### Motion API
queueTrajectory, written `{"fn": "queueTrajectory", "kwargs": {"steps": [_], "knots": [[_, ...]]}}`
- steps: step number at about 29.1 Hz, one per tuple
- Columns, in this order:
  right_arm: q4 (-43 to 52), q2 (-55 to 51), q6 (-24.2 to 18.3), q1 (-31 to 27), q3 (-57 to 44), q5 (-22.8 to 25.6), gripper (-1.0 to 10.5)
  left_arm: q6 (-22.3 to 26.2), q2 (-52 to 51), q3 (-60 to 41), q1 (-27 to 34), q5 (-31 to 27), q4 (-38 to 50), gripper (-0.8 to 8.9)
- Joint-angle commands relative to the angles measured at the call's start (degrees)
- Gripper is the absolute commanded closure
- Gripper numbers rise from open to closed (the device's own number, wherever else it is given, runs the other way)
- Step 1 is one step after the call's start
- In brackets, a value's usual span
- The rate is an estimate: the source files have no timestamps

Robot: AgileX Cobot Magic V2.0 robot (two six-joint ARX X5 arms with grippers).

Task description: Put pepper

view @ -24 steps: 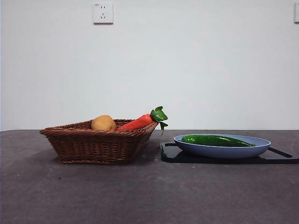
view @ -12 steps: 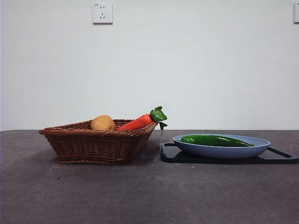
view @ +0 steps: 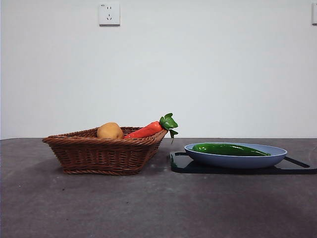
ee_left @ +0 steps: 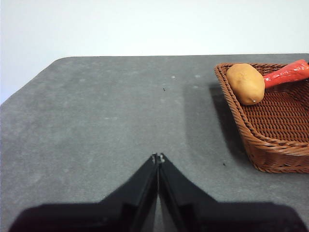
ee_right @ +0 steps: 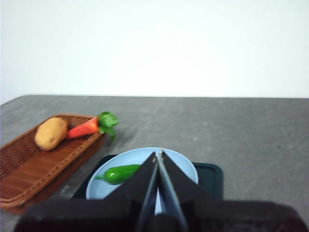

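Observation:
The glossy dark green pepper (view: 229,149) lies in a light blue plate (view: 237,159) on a black tray (view: 198,167) at the right of the table. In the right wrist view the pepper (ee_right: 120,173) lies in the plate (ee_right: 178,164), partly behind my right gripper (ee_right: 158,154), which is shut and empty, above and short of the plate. My left gripper (ee_left: 158,157) is shut and empty over bare table, off to one side of the basket. Neither gripper shows in the front view.
A brown wicker basket (view: 101,153) stands at the left with a potato (view: 110,131) and an orange-red carrot (view: 146,130) with a leafy green top over its rim. Both also show in the left wrist view: basket (ee_left: 275,140), potato (ee_left: 246,83).

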Motion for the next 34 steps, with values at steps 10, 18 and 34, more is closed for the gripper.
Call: {"fn": "queueTrajectory", "kwargs": {"steps": [10,18,34], "knots": [[1.8,-10.5,1.4,6.9,-11.7,6.7,9.4,-0.4,-0.2,-0.6,0.3,0.1,0.7,8.05],[1.6,-12.8,5.4,6.9,-17.1,6.7,9.4,-0.4,-0.2,-0.6,0.3,0.0,0.7,8.05],[-2.6,-13.3,6.2,7.1,-17.5,6.7,9.4,-0.4,-0.2,-0.6,0.3,0.0,0.7,8.05]]}}
